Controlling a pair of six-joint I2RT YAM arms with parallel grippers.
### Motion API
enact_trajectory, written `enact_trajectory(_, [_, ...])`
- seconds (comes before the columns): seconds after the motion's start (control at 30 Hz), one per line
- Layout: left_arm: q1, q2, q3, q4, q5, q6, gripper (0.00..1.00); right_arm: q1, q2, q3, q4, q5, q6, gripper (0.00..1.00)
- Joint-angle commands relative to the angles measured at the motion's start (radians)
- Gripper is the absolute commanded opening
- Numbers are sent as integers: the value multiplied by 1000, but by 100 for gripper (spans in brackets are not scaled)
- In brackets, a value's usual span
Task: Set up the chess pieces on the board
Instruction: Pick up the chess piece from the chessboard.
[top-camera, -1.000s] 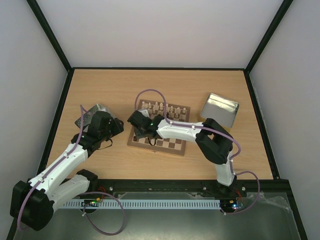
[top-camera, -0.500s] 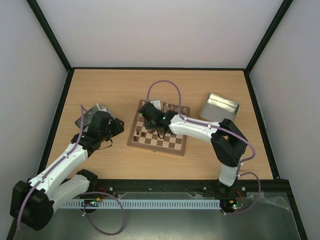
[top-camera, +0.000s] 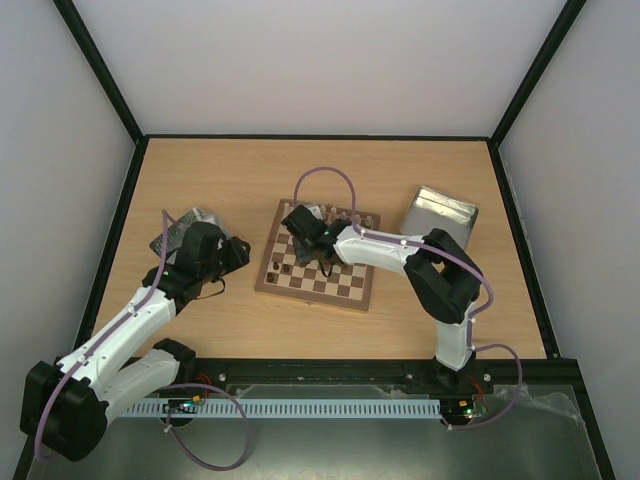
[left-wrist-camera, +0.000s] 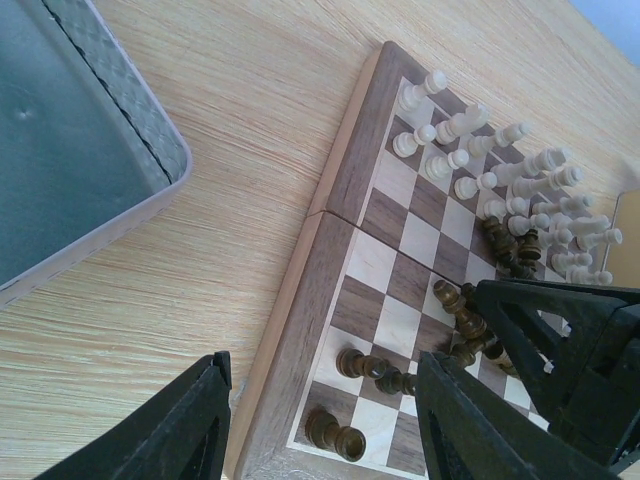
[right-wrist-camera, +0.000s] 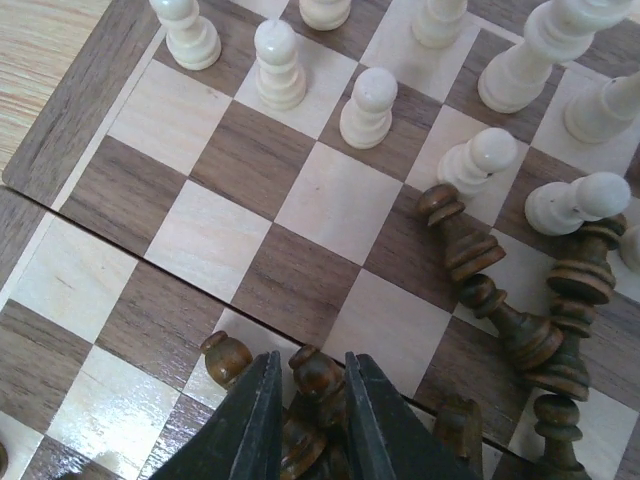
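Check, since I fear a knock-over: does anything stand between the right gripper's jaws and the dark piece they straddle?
Nothing visible does: the dark piece sits directly between the jaws of the right gripper. It is crowded, though: another dark piece sits just outside one jaw, toppled dark pieces lie beyond the other.

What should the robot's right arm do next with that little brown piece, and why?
Probably lift it straight up. The right jaws seem to pinch a small dark piece in a jumble of toppled dark pieces on the board; lifting first should clear the neighbours before carrying it to its square.
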Motion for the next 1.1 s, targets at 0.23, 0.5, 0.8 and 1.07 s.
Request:
enact_trajectory(0.23, [7, -3, -9, 14, 8, 13, 54, 4, 44, 39, -18, -22, -31, 10])
enact_trajectory(0.5, [7, 1, -11, 15, 8, 13, 54, 5, 46, 37, -27, -51, -37, 18])
enact_trajectory(0.8, [7, 7, -11, 19, 11, 13, 54, 5, -3, 33, -16, -42, -27, 17])
enact_trajectory(1.07, [7, 12, -10, 22, 13, 14, 54, 4, -33, 8, -10, -96, -59, 31])
